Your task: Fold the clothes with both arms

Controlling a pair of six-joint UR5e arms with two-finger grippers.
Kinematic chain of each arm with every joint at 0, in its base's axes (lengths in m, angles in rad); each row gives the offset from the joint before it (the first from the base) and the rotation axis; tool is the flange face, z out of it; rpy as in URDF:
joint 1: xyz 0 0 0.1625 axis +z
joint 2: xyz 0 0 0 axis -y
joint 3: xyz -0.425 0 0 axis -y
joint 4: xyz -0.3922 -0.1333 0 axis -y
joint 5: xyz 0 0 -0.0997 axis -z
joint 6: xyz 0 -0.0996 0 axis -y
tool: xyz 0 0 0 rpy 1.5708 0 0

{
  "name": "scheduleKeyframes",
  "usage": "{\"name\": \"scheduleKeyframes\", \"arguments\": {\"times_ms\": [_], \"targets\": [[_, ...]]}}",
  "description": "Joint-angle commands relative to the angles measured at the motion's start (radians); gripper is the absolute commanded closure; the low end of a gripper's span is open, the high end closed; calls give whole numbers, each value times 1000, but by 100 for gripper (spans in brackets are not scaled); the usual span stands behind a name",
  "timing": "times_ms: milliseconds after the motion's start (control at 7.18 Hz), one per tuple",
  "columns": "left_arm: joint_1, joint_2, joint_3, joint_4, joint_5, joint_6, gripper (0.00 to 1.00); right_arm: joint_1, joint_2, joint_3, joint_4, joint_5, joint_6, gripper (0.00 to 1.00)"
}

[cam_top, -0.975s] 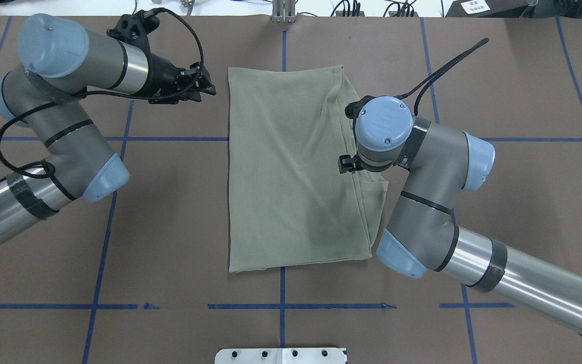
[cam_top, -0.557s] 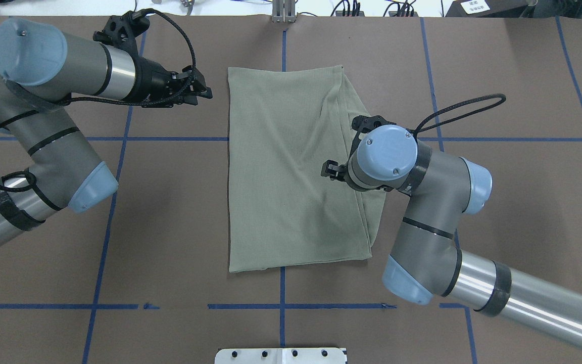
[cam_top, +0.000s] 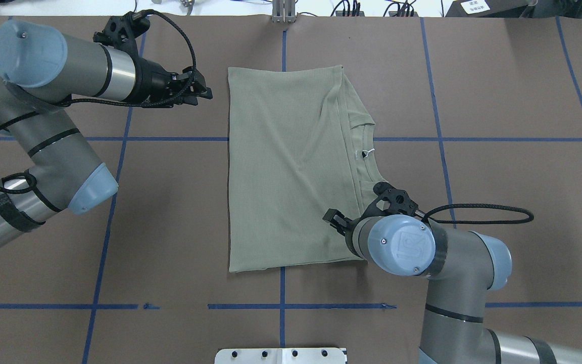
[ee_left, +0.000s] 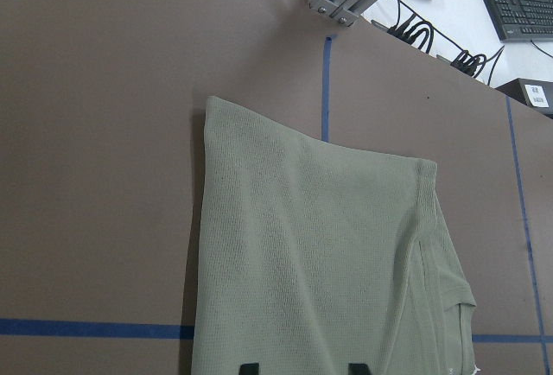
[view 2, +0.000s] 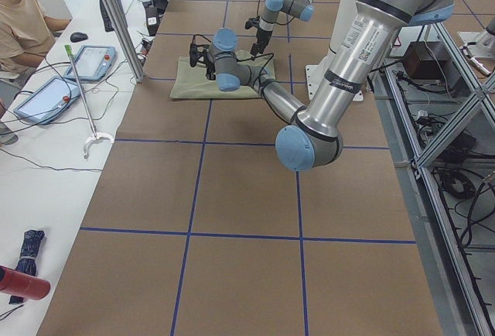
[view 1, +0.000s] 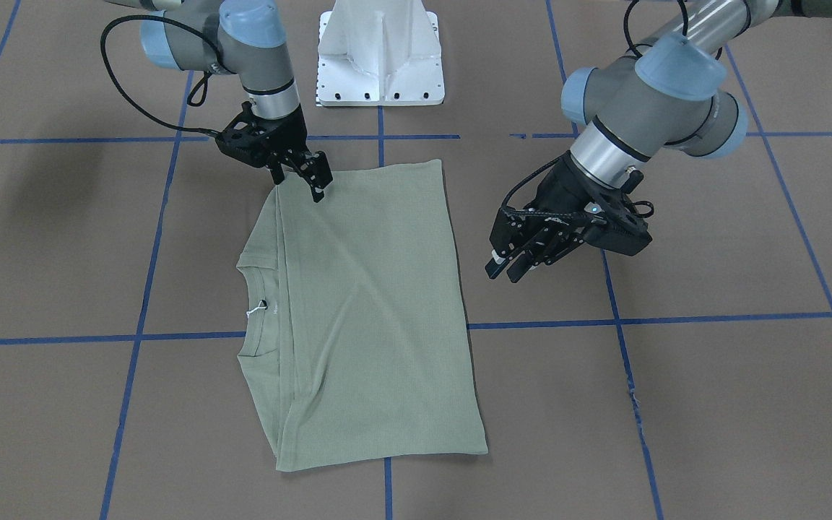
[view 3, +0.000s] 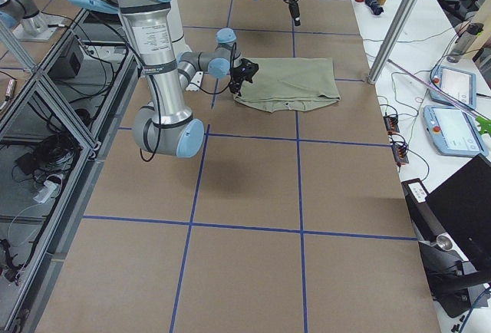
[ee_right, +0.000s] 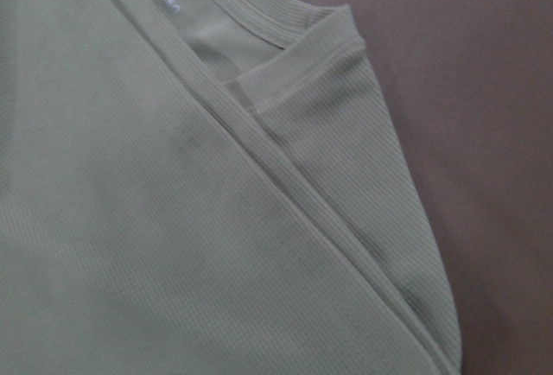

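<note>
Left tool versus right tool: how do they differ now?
Left tool hangs off the shirt, over the table; right tool sits at a shirt corner. Left tool slants toward the shirt; right tool points more steeply down. Both are black, two-fingered and look open.

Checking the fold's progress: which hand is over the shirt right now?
The right hand, at a corner of the shirt nearest the robot. The left hand hangs over bare table beside it.
</note>
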Motion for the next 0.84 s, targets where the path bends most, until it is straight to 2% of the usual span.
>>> {"name": "scheduleKeyframes", "arguments": {"times_ms": [0,139,697], "targets": [[1,-1,-3,0,13,-1,55,-34,-60,15,-1,-18,105,1],[1,0,-3,-1,13,1,55,-35,-66,15,-1,-15,114,1],[1,0,-9,0,24,4,55,-26,-59,12,-3,-17,128,33]]}}
